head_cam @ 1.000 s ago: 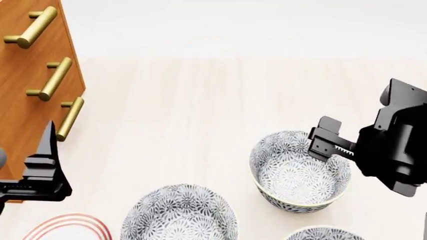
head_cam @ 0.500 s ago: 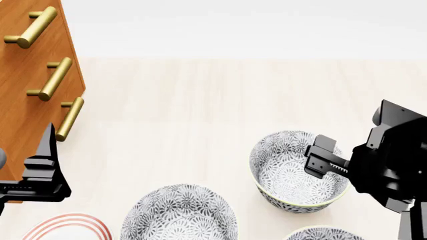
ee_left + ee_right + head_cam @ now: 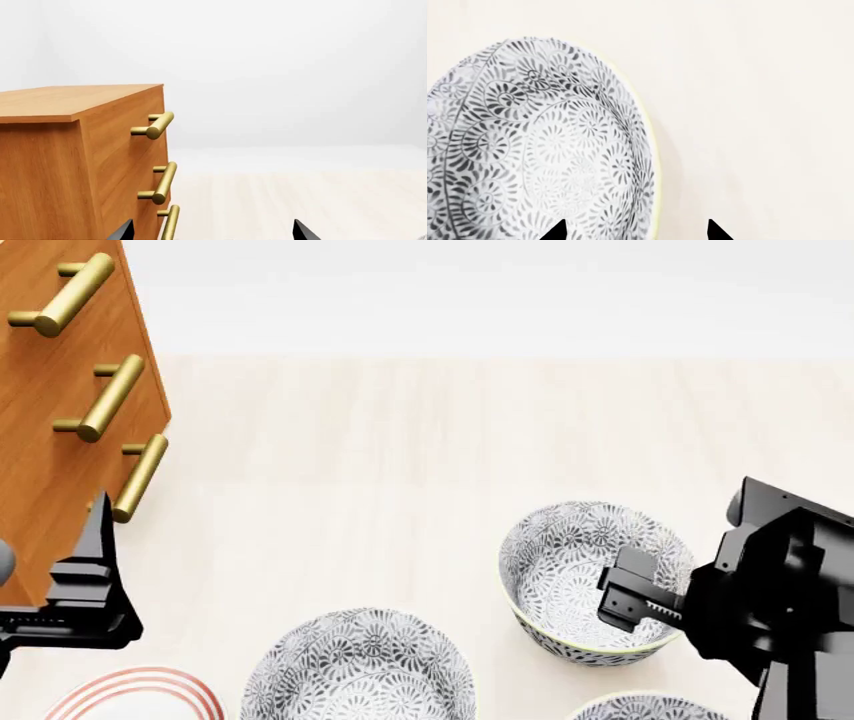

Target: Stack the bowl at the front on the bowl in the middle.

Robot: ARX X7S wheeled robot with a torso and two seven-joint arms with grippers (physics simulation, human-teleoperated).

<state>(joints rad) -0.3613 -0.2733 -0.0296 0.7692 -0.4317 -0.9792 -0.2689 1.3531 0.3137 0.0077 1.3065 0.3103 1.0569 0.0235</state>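
Observation:
Three alike floral bowls show in the head view. The bowl at the front [image 3: 574, 570] is the farthest one, at the right. My right gripper [image 3: 618, 602] hangs open over its right side. In the right wrist view that bowl [image 3: 540, 145] fills the left half of the picture, and its pale rim runs between the tips of my right gripper [image 3: 637, 232]. The bowl in the middle [image 3: 358, 668] stands nearer and to the left. My left gripper [image 3: 96, 530] stands open beside the drawer unit, far from the bowls. My left gripper [image 3: 212, 232] has nothing between its tips.
A wooden drawer unit [image 3: 67, 390] with brass handles [image 3: 160, 182] stands at the left. A white plate with red rings [image 3: 134, 695] lies at the lower left edge. The third bowl [image 3: 647, 708] peeks in at the bottom right.
My right gripper has moved down the head view and to the left, from over the bowl's far right rim to its near right side. The left arm has barely moved.

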